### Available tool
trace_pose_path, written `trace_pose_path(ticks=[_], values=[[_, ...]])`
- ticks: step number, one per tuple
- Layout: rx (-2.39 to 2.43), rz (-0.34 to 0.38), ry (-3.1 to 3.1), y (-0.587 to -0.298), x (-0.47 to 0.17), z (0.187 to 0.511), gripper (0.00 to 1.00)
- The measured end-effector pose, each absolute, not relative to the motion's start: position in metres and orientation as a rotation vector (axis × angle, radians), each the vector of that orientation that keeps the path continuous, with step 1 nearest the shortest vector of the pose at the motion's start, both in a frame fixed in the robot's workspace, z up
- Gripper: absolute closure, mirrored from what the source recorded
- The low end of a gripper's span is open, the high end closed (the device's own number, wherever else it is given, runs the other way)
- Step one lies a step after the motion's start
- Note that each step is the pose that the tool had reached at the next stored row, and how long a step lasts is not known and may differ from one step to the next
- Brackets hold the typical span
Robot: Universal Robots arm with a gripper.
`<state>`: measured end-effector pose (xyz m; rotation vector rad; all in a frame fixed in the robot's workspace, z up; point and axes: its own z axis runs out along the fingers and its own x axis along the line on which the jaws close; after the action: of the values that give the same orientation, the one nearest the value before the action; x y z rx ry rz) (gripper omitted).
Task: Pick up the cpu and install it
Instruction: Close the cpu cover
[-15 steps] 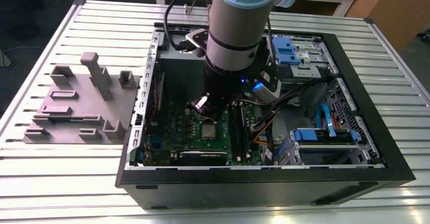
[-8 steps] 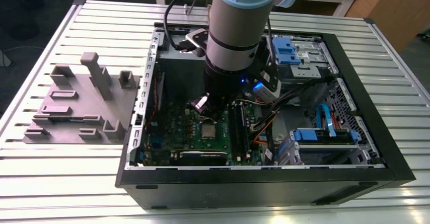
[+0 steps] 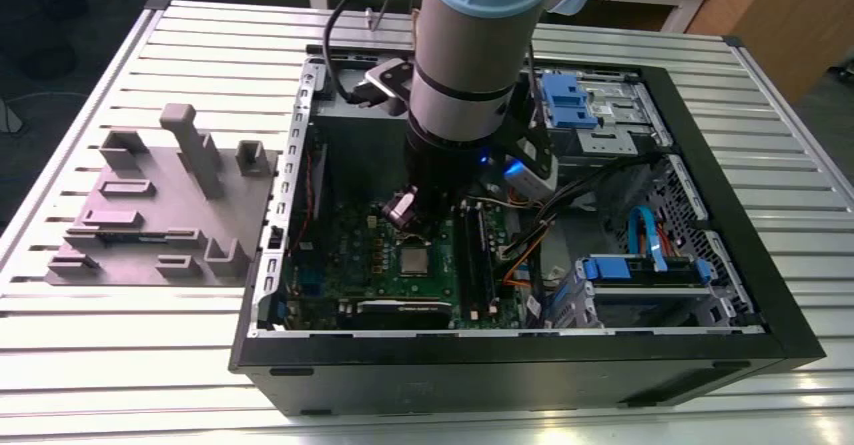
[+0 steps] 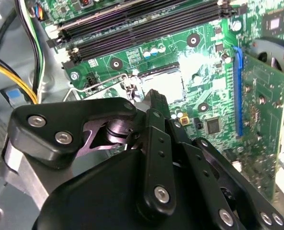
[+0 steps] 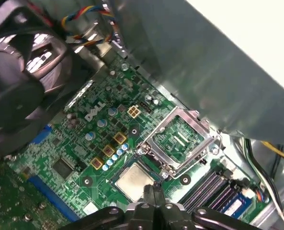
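While the cpu (image 5: 133, 182) sits in its socket, the jaws hover just above, pressed together.

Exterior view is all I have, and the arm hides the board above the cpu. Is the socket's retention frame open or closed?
Observer: Open. In the first wrist view the metal retention frame is swung up beside the cpu.
Operator: Is the cpu in the gripper?
Observer: No. It lies flat on the board with its silver top uncovered, and the gripper sits right at its edge.
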<state>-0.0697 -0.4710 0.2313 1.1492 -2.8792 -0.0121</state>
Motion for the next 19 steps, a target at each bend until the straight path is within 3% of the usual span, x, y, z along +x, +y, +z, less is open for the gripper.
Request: trace_pose_path(ticks=[4,9,15,19], values=[[1.236,-0.020,-2.846,-0.4710,-0.0698,0.2310,0.89],[1.293,-0.110,-2.847,-0.4710,-0.0697,0.2309,0.89],[1.425,-0.115,-2.781,-0.4711,-0.0692,0.2296,0.89],[1.436,-0.158,-2.789,-0.4708,-0.0631,0.2287,0.89]])
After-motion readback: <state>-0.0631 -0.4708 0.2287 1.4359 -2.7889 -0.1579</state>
